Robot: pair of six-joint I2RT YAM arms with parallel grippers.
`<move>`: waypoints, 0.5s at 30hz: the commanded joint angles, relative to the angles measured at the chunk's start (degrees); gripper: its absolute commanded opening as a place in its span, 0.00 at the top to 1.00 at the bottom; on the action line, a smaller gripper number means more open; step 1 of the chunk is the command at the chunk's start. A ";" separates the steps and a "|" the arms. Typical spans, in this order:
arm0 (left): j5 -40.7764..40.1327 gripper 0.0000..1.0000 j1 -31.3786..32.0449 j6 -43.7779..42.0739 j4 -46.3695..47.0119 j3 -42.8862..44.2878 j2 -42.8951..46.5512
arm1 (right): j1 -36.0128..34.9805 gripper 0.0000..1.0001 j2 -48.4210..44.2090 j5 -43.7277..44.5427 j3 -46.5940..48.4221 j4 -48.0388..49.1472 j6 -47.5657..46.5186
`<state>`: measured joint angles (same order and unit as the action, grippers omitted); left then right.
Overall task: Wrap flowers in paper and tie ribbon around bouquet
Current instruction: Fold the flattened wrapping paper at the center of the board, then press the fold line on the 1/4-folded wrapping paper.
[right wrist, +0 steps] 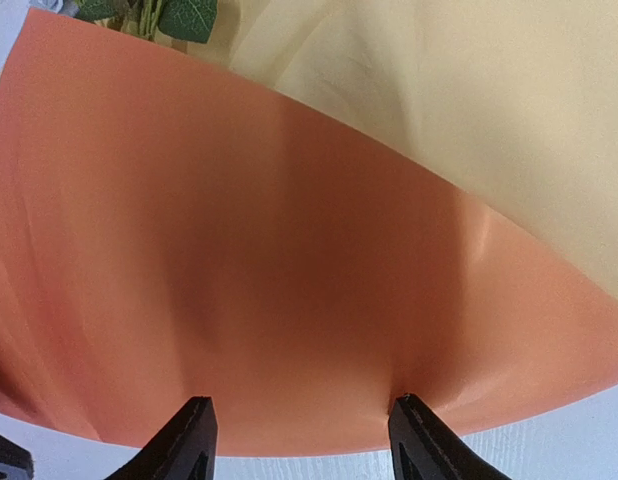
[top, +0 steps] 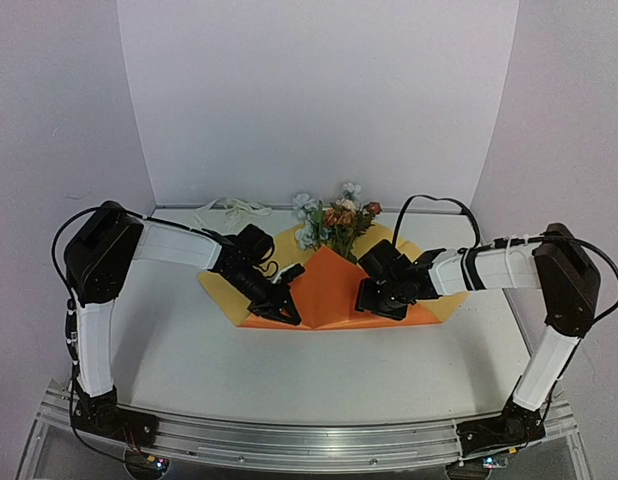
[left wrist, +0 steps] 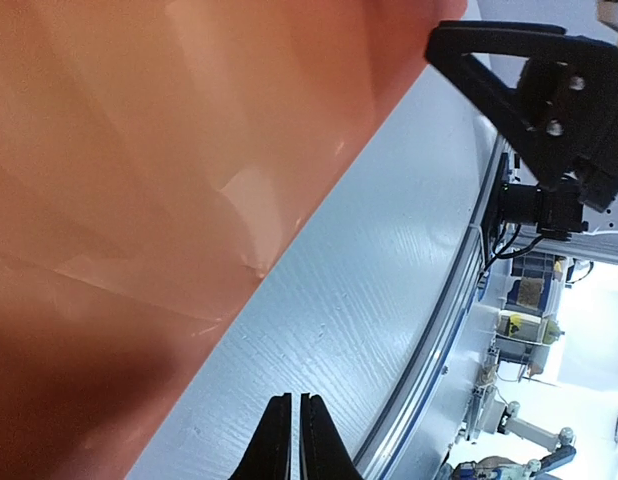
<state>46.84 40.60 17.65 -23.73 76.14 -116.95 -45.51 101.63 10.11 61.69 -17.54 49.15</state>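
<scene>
— How do the arms sit?
— Both bend inward, low over the counter point(top: 189, 345), flanking the folded orange paper point(top: 329, 290). The flowers point(top: 334, 215) show beyond its peak.
— Jaws?
— Left gripper point(left wrist: 289, 440): together, beside the paper's near edge. Right gripper point(right wrist: 304, 440): apart, facing the fold.

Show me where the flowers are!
In the top view, the flowers sit far back in the middle, heads poking out behind the folded paper, with the ribbon to their left.
</scene>
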 commanded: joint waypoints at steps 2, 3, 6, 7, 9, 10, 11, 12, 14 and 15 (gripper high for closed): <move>-1.98 0.94 0.09 -1.69 -1.09 2.93 -2.37 | 0.05 0.39 -3.47 1.01 -0.50 -0.83 -0.56; -3.08 0.94 0.11 -1.74 -1.38 3.42 -2.75 | -0.08 0.39 -3.60 0.59 -0.46 -0.80 -0.75; -6.17 0.94 0.18 -1.75 -2.09 4.94 -3.77 | -1.09 0.37 -3.71 -0.15 0.10 -0.74 -1.85; -7.09 0.94 0.18 -1.77 -2.40 5.53 -4.19 | -1.56 0.35 -3.67 -0.27 0.38 -0.74 -2.46; -8.33 0.94 0.08 -1.58 -2.80 6.76 -5.27 | -2.65 0.33 -3.37 -0.66 1.05 -0.62 -3.51; -8.75 0.94 0.09 -1.58 -3.26 7.43 -5.92 | -3.11 0.32 -3.19 -0.97 1.27 -0.48 -3.96; -8.93 0.95 0.09 -1.52 -3.44 7.85 -6.38 | -3.44 0.32 -2.95 -1.47 1.38 -0.22 -4.35; -9.21 0.96 0.09 -1.41 -3.51 8.23 -6.86 | -3.89 0.32 -2.62 -1.88 1.54 0.01 -4.62; -9.90 0.96 0.09 -1.15 -3.43 8.47 -7.48 | -4.83 0.32 -1.75 -2.30 1.97 0.19 -5.21; -10.22 0.96 0.09 -1.09 -3.50 8.49 -7.68 | -5.22 0.33 -1.26 -2.51 2.27 0.22 -5.56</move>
<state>39.25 40.60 16.71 -26.09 82.40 -123.28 -49.03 99.94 8.49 61.71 -17.63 46.00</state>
